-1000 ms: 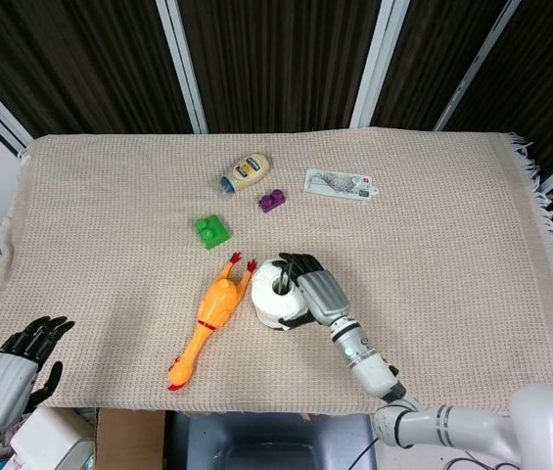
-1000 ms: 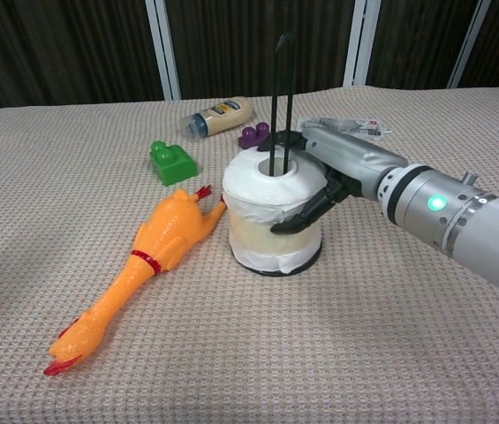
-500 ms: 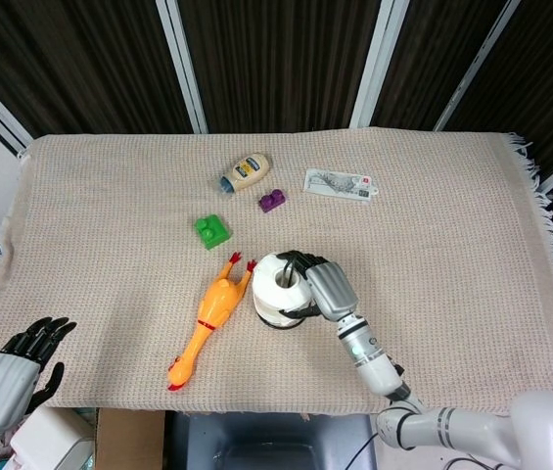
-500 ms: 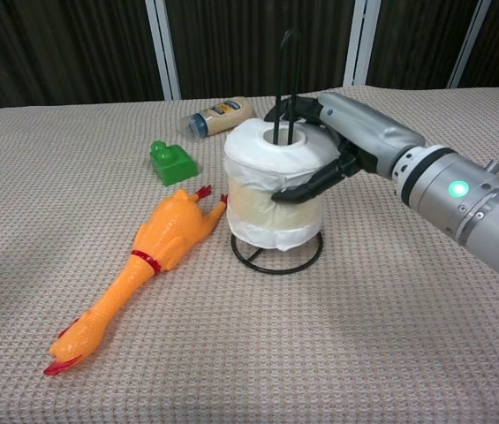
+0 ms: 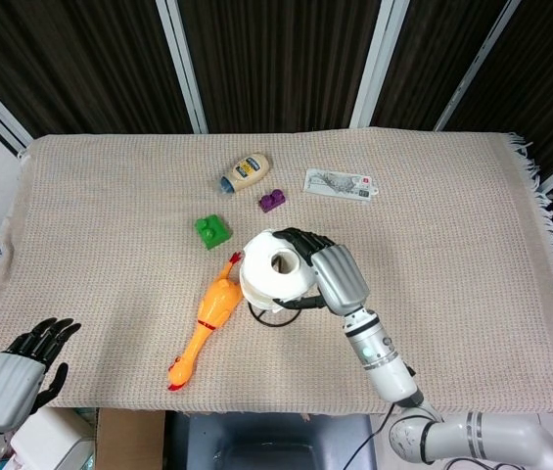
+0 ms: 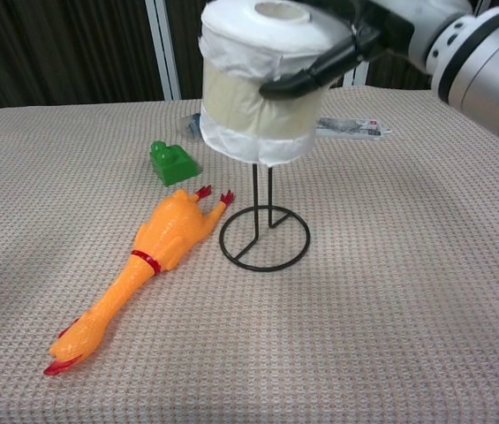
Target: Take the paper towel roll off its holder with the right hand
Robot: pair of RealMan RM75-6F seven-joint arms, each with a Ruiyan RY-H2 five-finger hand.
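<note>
My right hand [image 5: 327,275] [image 6: 355,40] grips the white paper towel roll [image 5: 276,267] [image 6: 260,84] from its right side, fingers wrapped around the wall. The roll hangs high above the table, near the top of the black wire holder's post [image 6: 262,199]. The holder's ring base [image 6: 264,243] [image 5: 271,316] stands on the cloth. The post's tip is still inside the roll's core. My left hand [image 5: 17,372] hangs off the table's near left corner, fingers apart, holding nothing.
An orange rubber chicken [image 5: 208,321] [image 6: 139,265] lies just left of the holder base. Further back are a green brick [image 5: 211,231] [image 6: 172,162], a purple brick [image 5: 273,202], a mayonnaise bottle [image 5: 245,172] and a flat packet [image 5: 340,184] [image 6: 351,127]. A woven cloth [image 5: 452,255] covers the table.
My right hand has lifted the roll straight up along the post, from resting on the base to near the post's top. The left hand stays put.
</note>
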